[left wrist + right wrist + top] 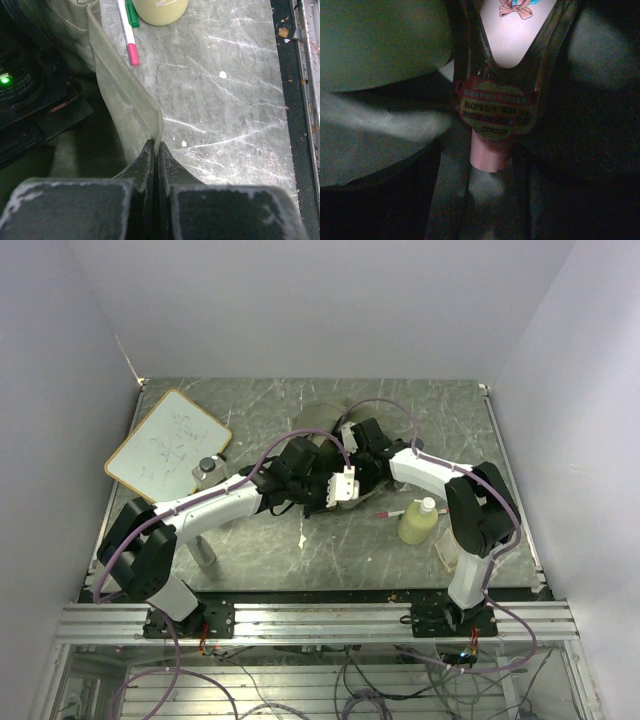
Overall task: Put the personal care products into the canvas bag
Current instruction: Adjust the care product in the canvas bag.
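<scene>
The rim of the canvas bag (125,100) is clamped by the left claw (156,150), presumably to hold it open; whether the right claw (358,445) is released cannot be determined.

Both arms were built alike: the left arm (215,508) and the right arm (432,468) had smooth white link shells joined by bulky black joint housings, rounded at the elbows. A lavender cable (128,558) looped loosely along the left one, and a second lavender cable (385,404) arched over the right. Each arm stood on a squat black mount, the left base (190,620) and the right base (452,620), with thin red and orange wires (472,638) hanging below the latter. A small white block (345,485) sat at the left wrist. The left gripper (156,146) had black, wedge-shaped fingers (140,167) tapering to thin tips, their squared rear blocks rubbed pale grey along the edges.
</scene>
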